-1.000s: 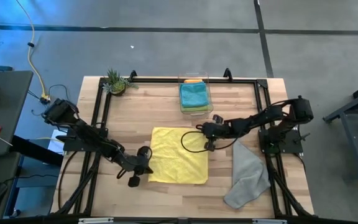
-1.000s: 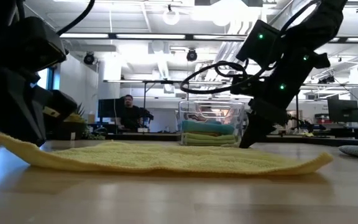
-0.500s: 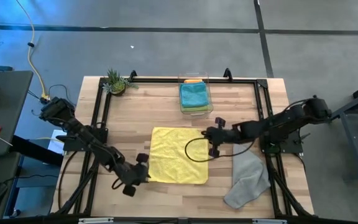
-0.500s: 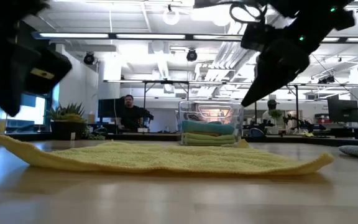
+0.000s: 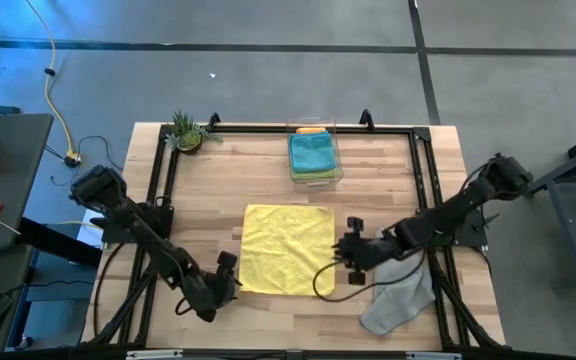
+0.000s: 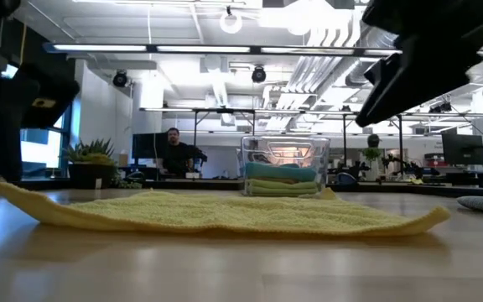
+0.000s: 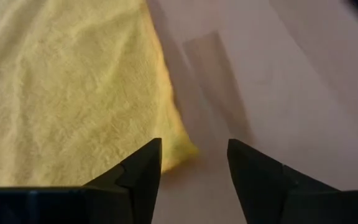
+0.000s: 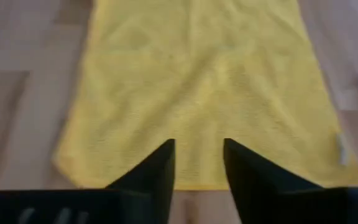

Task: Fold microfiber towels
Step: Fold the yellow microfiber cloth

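Yellow towel (image 5: 287, 249) lies flat between both open grippers' jaws.

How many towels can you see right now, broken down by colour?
Yellow towel, spread flat mid-table: 1
Grey towel, crumpled at the right: 1
Teal towel, top of the stack in the clear bin: 1
Lime green towel, under the teal: 1
Orange towel, at the bin's far end: 1
Total: 5

Clear plastic bin (image 5: 315, 132) at table's far edge, centre. Small potted plant (image 5: 187, 132) at far left corner. Person (image 6: 173, 152) in the room beyond.
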You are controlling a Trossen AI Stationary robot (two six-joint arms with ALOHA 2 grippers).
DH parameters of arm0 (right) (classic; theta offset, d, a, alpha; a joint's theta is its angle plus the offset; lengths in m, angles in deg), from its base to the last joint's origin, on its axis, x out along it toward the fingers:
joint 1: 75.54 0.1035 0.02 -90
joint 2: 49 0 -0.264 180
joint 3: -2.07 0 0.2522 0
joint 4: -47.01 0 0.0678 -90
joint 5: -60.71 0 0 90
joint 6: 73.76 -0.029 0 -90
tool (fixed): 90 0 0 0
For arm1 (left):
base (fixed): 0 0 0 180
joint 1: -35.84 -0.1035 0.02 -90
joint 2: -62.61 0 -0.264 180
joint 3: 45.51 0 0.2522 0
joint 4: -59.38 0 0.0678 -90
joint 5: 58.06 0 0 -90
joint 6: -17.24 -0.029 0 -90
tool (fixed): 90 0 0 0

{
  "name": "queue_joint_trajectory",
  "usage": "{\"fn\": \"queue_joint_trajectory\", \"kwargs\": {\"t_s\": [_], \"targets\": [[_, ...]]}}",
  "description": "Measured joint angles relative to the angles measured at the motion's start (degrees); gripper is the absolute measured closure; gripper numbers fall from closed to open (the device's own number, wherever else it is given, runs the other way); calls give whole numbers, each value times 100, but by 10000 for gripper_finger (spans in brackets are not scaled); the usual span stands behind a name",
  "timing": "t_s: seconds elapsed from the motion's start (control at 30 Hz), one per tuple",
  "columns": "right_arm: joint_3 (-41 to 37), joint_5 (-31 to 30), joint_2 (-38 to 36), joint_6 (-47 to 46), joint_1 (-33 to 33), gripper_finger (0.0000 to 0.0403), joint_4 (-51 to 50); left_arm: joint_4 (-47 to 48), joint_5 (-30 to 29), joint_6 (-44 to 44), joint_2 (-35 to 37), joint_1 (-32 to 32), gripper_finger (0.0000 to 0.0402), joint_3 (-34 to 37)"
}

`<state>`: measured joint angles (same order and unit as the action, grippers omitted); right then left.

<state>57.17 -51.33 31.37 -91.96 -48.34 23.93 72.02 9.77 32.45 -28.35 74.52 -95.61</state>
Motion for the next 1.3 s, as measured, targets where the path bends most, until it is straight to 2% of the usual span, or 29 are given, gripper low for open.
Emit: {"fn": "queue_joint_trajectory", "kwargs": {"t_s": [0.13, 0.23, 0.33, 0.53, 0.6, 0.9, 1.17, 1.3], "targets": [[2, 138, 113, -104, 343, 231, 249, -95, -475, -59, -285, 61, 235, 10], [4, 194, 287, -106, 595, 213, 479, -82, -579, 96, -361, 28, 247, 11], [4, 260, 530, -109, 795, 212, 733, -121, -580, 104, -399, -9, 275, 11], [191, 676, 1132, -258, 1015, 229, 1048, -125, -556, 65, -391, -44, 374, -47], [298, 872, 1347, -275, 1016, 235, 1079, -128, -510, 66, -389, -66, 394, -106], [775, 760, 2038, 162, 1009, 260, 668, -95, -501, 90, -389, -80, 398, -181], [841, 897, 2156, 25, 939, 280, 451, -9, -488, 120, -387, -81, 400, -181], [841, 855, 2201, 7, 931, 309, 460, 3, -492, 176, -387, -82, 400, -181]]}}
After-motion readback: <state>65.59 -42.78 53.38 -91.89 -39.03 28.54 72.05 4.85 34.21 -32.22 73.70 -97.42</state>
